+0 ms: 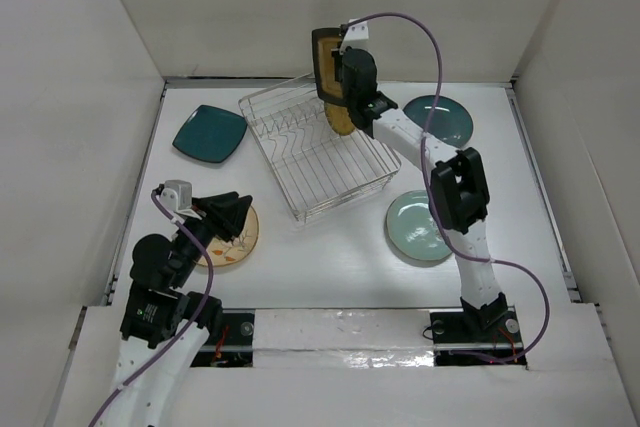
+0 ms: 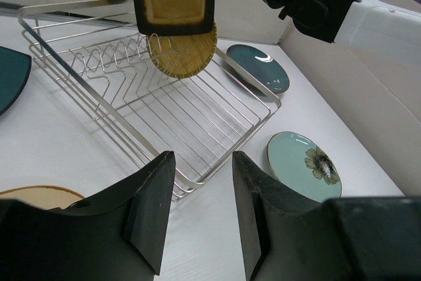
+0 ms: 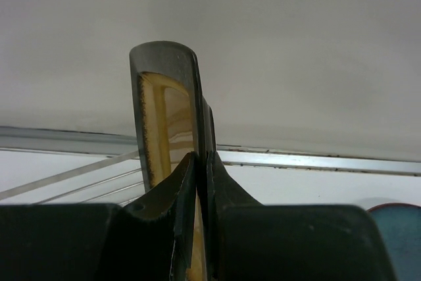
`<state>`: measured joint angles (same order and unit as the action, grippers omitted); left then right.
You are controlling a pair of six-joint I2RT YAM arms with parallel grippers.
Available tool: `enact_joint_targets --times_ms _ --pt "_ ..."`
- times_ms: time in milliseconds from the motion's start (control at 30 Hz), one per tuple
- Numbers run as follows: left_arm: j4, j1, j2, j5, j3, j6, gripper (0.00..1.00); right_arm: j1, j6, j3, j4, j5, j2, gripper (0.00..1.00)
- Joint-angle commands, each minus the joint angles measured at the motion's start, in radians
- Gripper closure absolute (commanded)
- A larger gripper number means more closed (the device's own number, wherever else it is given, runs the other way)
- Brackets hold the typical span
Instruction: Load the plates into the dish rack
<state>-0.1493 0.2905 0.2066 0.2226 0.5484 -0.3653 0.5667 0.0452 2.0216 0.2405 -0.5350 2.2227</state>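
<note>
Right end effector [image 3: 200, 169] clamps amber plate [image 3: 164, 116] above rack [image 1: 320, 162].

In the dish rack [image 2: 197, 116], a yellow plate [image 2: 187, 57] blocks far tines.

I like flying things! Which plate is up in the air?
The square amber plate with the black rim, pinched by the right gripper above the rack. Every other plate sits on the table or in the rack.
</note>
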Motion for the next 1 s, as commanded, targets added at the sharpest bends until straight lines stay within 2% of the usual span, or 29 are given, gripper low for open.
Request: enact_joint_targets --times_ms 0,300,700,800,833,900,933,967 --pt "0.033 -0.004 0.030 -0.008 0.019 -0.003 0.63 0.016 0.077 0.098 0.247 -0.036 -0.035 1.00" --pt "0.036 -0.004 0.030 -0.014 0.016 -0.001 0.63 0.027 0.028 -0.144 0.348 -0.011 -0.075 1.00" --pt "0.040 -0.004 0.011 -0.002 0.013 0.002 0.63 0.088 0.013 -0.555 0.572 -0.163 -0.184 1.00" --pt "0.042 -0.004 0.005 -0.002 0.013 0.002 0.63 0.099 -0.027 -0.613 0.560 -0.200 -0.215 0.85" --pt "0.042 -0.004 0.001 -0.002 0.013 0.000 0.63 0.111 -0.042 -0.654 0.557 -0.204 -0.224 0.76" --pt "0.042 -0.004 -0.004 -0.002 0.013 0.000 0.63 0.120 -0.077 -0.691 0.543 -0.206 -0.253 0.66" --pt "0.042 -0.004 -0.007 -0.002 0.012 0.000 0.63 0.121 -0.103 -0.704 0.530 -0.210 -0.264 0.55" --pt "0.042 -0.004 -0.012 -0.002 0.012 0.000 0.63 0.121 -0.119 -0.715 0.510 -0.209 -0.274 0.51"
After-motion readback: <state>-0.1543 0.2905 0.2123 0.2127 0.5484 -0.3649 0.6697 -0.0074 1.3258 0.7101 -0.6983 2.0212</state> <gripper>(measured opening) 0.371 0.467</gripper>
